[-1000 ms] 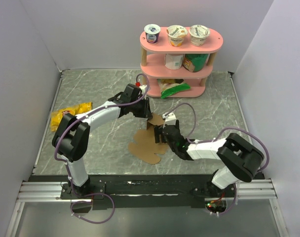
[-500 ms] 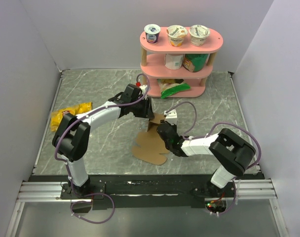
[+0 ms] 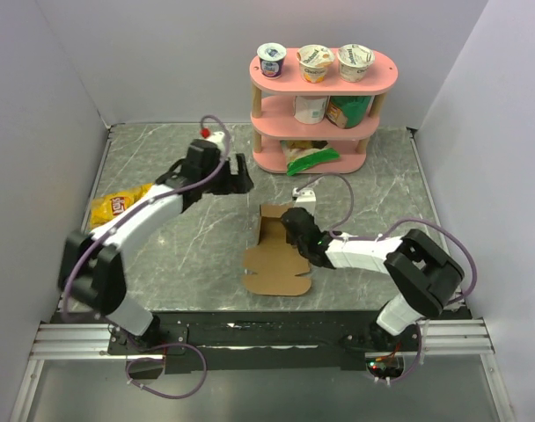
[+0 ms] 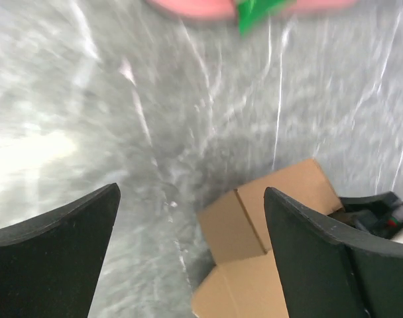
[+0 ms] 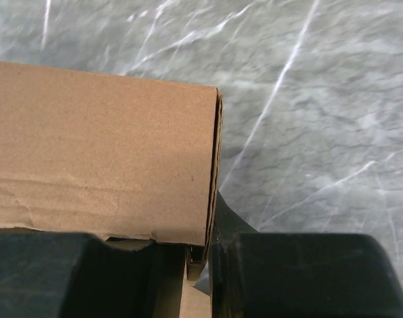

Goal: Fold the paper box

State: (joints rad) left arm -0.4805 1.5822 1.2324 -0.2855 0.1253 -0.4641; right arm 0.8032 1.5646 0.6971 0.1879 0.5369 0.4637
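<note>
From above, the left claw (image 3: 241, 178) is seen withdrawn toward the upper left, away from the paper box (image 3: 276, 271) at mid-frame, where a raised flap has been taken by the right claw (image 3: 291, 227). At the left wrist, the fingers (image 4: 56, 238) are spread wide and empty, with the box at lower right. At the right wrist, the doubled flap is pinched, so the fold is judged to be held by one arm alone.
</note>
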